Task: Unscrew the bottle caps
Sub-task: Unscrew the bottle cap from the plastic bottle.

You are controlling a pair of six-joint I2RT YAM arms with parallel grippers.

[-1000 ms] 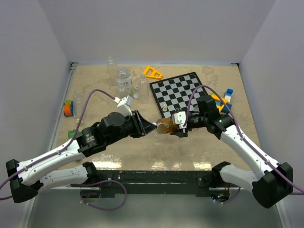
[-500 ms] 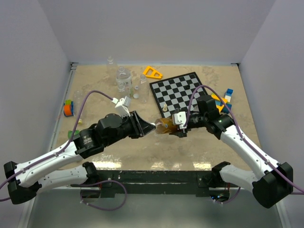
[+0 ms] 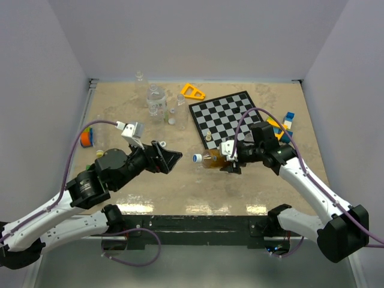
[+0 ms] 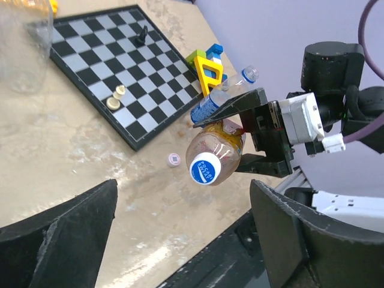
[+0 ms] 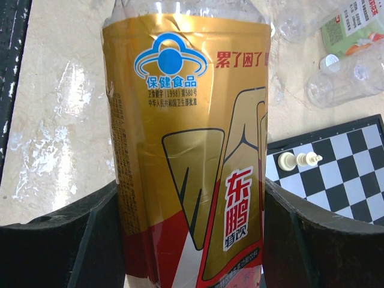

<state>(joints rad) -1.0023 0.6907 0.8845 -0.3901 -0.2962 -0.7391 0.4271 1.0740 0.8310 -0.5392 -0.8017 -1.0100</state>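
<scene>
东鹏特饮; 保健食品 on amber bottle (image 5: 192, 150)

Left end effector (image 3: 173, 160) spread; right end effector (image 3: 227, 159) gripping.

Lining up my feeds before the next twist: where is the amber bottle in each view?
Top external: amber bottle centre, in the right claw.
Left wrist: amber bottle centre-right, cap facing the camera.
Right wrist: amber bottle fills the middle.
Shared landmark: the chessboard.

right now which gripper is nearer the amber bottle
Right. The right gripper is clamped around the amber bottle, while the left gripper stands open and apart from it, facing its cap.
</scene>
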